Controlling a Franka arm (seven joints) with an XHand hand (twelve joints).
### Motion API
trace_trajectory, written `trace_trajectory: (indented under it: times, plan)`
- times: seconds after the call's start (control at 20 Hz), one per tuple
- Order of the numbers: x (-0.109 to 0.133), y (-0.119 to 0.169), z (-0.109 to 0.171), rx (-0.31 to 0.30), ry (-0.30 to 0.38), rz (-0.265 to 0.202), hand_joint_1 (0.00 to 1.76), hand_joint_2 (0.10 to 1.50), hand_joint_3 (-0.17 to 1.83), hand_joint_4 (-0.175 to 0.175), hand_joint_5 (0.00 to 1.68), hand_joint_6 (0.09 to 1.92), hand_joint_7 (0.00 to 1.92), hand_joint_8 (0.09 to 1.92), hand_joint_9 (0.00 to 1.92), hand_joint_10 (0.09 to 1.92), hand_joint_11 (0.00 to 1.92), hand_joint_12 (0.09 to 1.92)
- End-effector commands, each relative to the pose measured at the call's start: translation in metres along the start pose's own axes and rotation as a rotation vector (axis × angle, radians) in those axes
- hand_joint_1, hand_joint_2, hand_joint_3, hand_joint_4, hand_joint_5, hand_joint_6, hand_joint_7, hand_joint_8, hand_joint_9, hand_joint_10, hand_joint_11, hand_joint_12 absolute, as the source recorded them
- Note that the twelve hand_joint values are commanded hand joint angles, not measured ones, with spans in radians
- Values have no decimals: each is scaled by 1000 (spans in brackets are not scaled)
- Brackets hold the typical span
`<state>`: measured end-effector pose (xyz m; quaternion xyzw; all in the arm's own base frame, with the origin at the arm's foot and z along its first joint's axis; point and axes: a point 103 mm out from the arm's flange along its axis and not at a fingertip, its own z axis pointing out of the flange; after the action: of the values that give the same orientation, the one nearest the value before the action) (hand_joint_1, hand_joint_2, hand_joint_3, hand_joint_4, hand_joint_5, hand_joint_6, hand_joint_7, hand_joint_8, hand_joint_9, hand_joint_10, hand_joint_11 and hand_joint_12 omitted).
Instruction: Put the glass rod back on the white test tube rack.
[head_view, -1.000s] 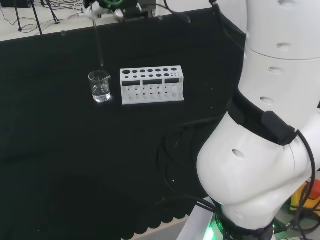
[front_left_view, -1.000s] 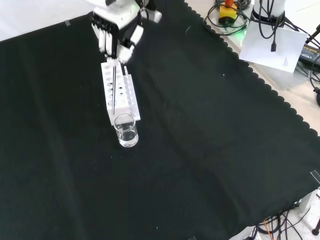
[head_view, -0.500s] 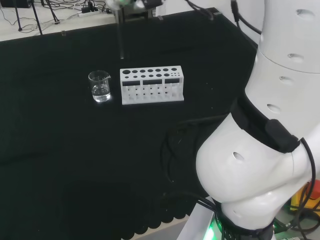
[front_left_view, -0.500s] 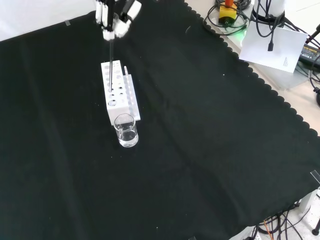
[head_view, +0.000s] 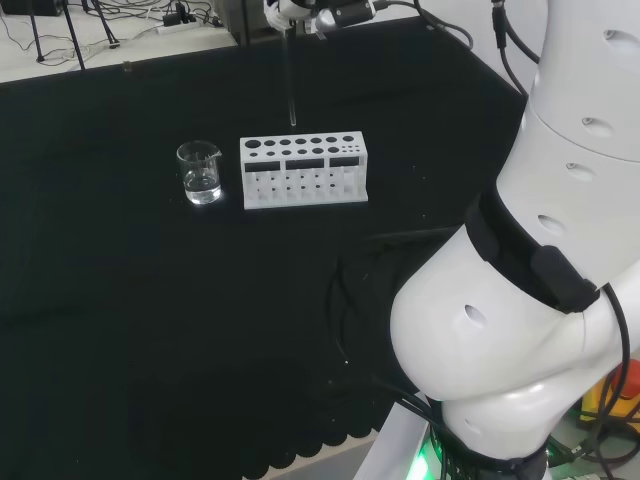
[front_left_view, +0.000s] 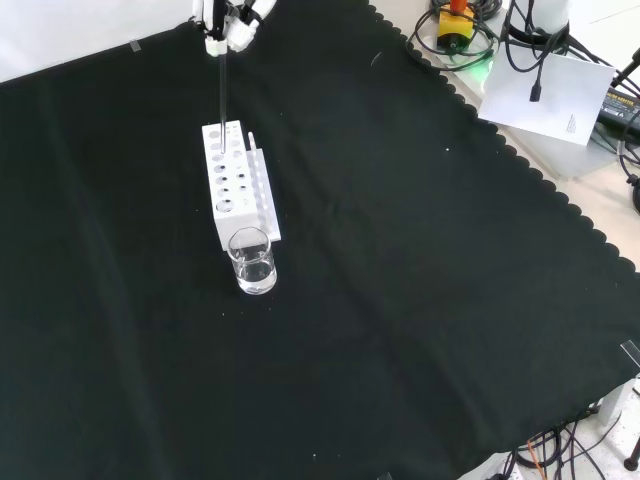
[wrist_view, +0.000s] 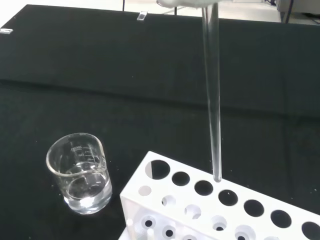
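Front view: hand (front_left_view: 228, 22) above rack (front_left_view: 236, 186), gripping rod (front_left_view: 221, 105)

The hand (front_left_view: 225, 18) sits at the top edge of the front view, fingers (front_left_view: 213, 40) pointing down and pinched together, while the arm's white links rise at the head view's right.

hand (front_left_view: 228, 22) cut off by front view's top edge, grip on glass rod (wrist_view: 213, 100) visible
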<state>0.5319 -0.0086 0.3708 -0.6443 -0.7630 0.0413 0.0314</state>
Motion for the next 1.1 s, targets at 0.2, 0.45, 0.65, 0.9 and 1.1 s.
trace_trajectory:
  times: [0.2, 0.45, 0.65, 0.9, 1.1]
  plan:
    - [-1, 7, 4, -8, 7, -13, 1307, 1109, -175, -175, 1424, 87, 1100, 1134, 1533, 957, 1664, 633]
    - [3, 13, 7, -6, 10, -22, 1307, 1109, -175, -175, 1424, 87, 1100, 1135, 1533, 958, 1663, 633]
    - [2, 17, 14, 3, 12, -27, 1307, 1109, -175, -175, 1424, 87, 1100, 1135, 1533, 958, 1663, 633]
    - [7, 19, 15, 1, 14, -41, 1307, 1109, -175, -175, 1424, 87, 1100, 1134, 1534, 958, 1663, 633]
    - [11, 21, 15, -5, 17, -57, 1307, 1109, -175, -175, 1424, 87, 1100, 1134, 1534, 958, 1662, 634]
